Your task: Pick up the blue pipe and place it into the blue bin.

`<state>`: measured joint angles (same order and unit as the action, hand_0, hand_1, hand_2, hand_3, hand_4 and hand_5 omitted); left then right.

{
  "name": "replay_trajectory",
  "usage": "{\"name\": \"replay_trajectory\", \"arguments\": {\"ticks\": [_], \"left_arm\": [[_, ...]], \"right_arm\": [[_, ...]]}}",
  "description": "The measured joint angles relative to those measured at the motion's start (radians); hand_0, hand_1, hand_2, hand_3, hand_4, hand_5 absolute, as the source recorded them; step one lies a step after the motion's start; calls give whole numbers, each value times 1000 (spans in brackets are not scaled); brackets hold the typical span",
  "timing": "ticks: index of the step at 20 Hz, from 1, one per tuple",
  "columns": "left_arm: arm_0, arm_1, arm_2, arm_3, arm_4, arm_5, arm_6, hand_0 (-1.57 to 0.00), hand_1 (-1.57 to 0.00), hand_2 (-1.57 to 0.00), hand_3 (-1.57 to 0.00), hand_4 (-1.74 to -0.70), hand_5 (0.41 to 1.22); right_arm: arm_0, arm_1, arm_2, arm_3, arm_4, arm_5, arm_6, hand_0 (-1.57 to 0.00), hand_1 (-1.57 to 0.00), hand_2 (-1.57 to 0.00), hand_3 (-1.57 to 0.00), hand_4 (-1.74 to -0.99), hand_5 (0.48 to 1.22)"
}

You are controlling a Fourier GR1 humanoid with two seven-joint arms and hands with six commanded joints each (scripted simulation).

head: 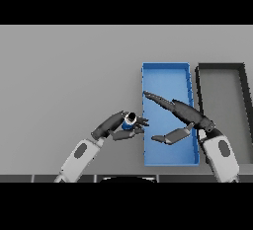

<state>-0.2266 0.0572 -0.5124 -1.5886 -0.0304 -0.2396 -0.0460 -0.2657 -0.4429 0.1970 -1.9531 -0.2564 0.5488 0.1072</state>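
Pipe grasped, not yet binned. Left hand (118, 127) curls round the blue pipe (129, 121), apparently lifted, just outside the blue bin (166, 67) at its left wall. Right hand (182, 120) hangs over the bin, fingers straight. Remaining: carry across, release.

Left hand (118, 127): fingers and thumb curled, pinching; forearm angled up-right from lower edge. Right hand (179, 118): fingers straight, extended up-left, thumb spread.
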Motion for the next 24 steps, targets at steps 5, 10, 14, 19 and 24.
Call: {"name": "replay_trajectory", "arguments": {"ticks": [5, 10, 14, 19, 24], "left_arm": [[6, -22, 1, -8, -17, -17, 15, -1571, -1571, -1571, -1571, -1475, 1221], [-3, -33, 33, 22, 3, -65, 6, -1571, -1571, -1571, -1571, -1474, 1221], [6, -42, 40, 45, -2, -102, -33, -1571, -1571, -1571, -1571, -1456, 1221], [11, -62, 55, 17, 5, -107, 43, -1571, -1571, -1537, -1163, -1625, 1221], [17, -76, 53, 28, -18, -111, 20, -1571, -1571, -1560, -1331, -1703, 1221]], "right_arm": [[-85, 33, 74, 26, -57, 37, 113, 1, 1, 1, 1, -1214, 520], [-172, 104, 152, 87, -35, 76, 150, 1, 1, 1, 1, -1194, 514], [-226, 149, 181, 142, -40, 91, 183, 1, -32, -54, -6, -1215, 513], [-297, 191, 202, 196, -46, 107, 194, -818, -836, -840, -662, -1446, 527], [-279, 236, 211, 217, -71, 92, 176, -1324, -1330, -1331, -1225, -1481, 869]]}}
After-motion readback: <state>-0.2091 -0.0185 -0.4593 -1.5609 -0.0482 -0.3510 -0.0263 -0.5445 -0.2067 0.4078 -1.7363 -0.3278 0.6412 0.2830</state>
